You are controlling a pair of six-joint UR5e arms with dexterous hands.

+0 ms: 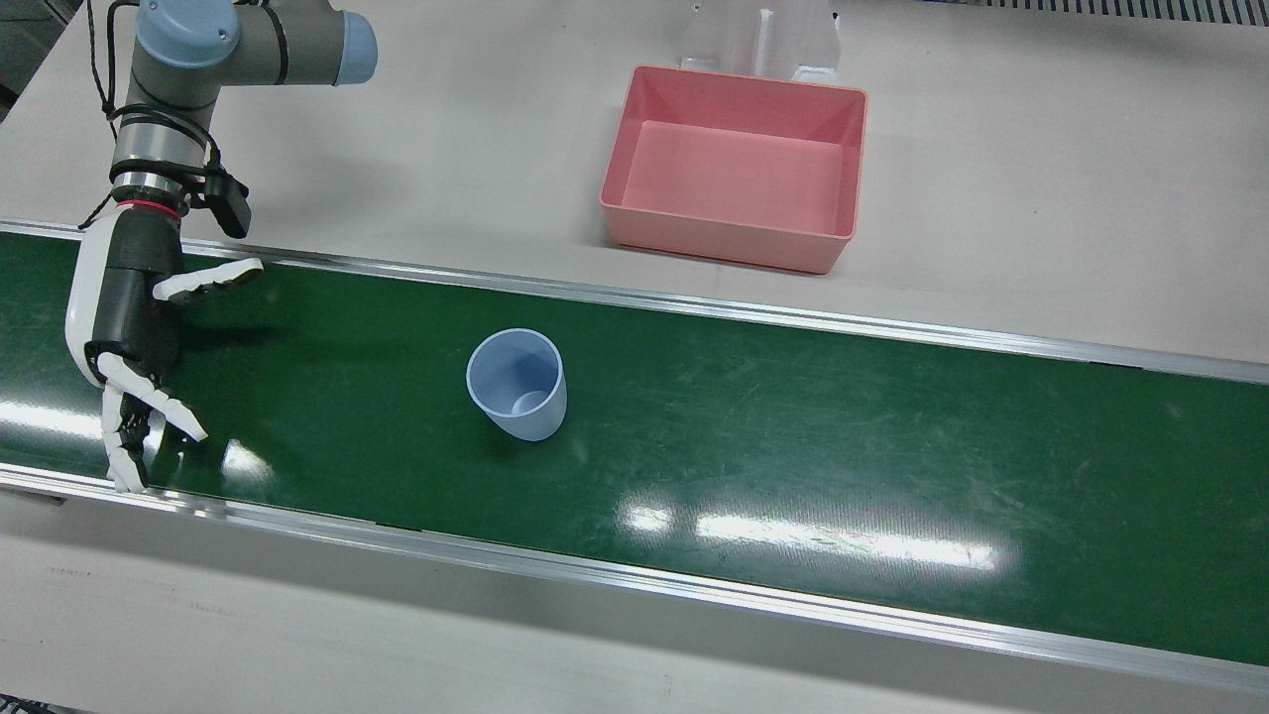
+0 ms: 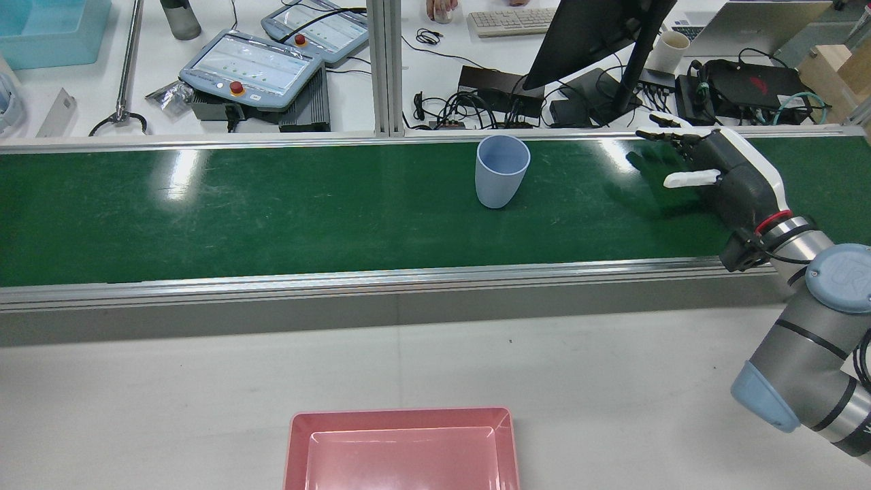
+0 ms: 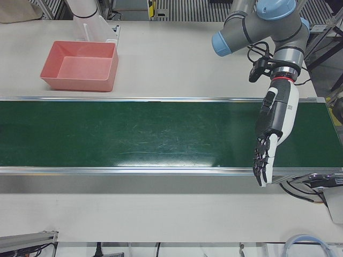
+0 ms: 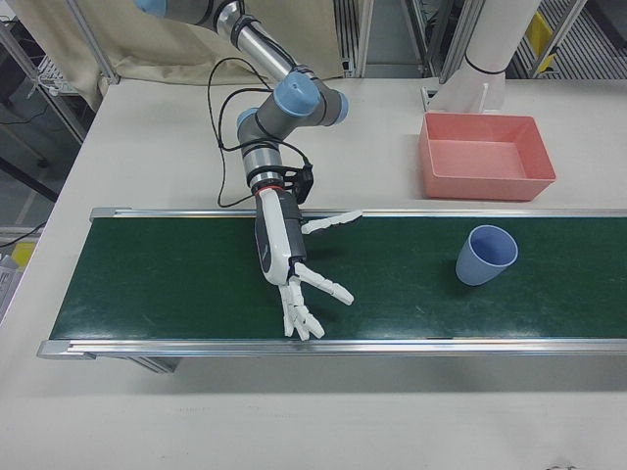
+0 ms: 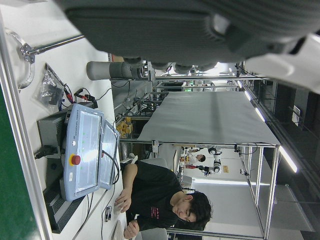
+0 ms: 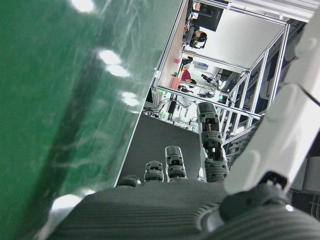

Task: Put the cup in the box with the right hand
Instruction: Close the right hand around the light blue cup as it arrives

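Blue cup waits on the green belt, both hands empty.

The light blue cup (image 1: 517, 383) stands upright near the middle of the conveyor belt (image 1: 793, 436), well apart from the right hand (image 1: 134, 327), which hangs over the belt with fingers spread. The pink box (image 1: 736, 167) sits empty on the worktop (image 1: 1041, 198) beyond the belt. The left hand (image 3: 272, 131) hangs open, fingers pointing nearly sideways.

cup (image 1: 517, 383) upright on belt (image 1: 793, 446), box (image 1: 736, 169) on table (image 1: 1041, 198) behind
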